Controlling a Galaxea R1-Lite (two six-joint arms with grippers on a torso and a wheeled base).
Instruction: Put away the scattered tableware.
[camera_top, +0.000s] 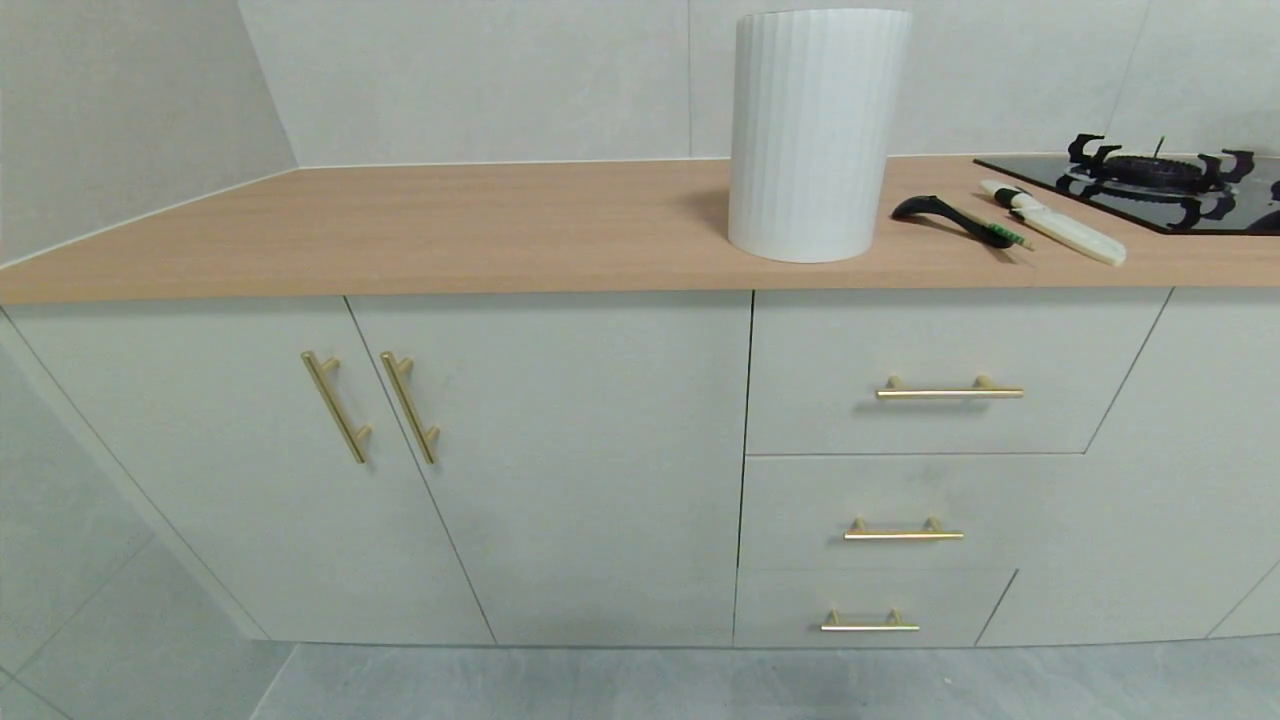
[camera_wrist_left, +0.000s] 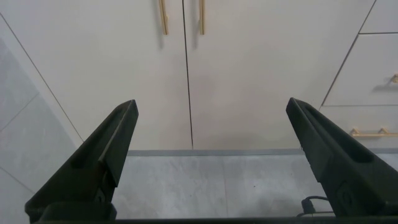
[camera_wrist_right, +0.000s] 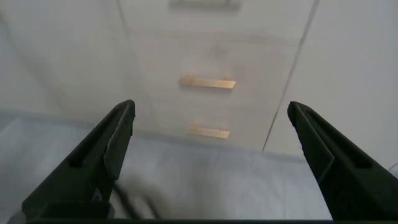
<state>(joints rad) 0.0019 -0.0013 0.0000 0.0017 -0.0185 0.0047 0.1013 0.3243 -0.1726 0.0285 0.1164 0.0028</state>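
My left gripper (camera_wrist_left: 211, 104) has two matte black fingers (camera_wrist_left: 102, 158). They are long wedges tapering to blunt tips, each with a shallow groove along its upper edge. A thin black cable (camera_wrist_left: 309, 200) curls beside one finger's base. My right gripper (camera_wrist_right: 211, 106) has matching black tapered fingers (camera_wrist_right: 93, 162).

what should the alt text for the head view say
A tall white ribbed container stands on a wooden countertop, with a black utensil and a white knife lying beside it near a black stove. Below are two closed cupboard doors and three closed drawers with gold handles.
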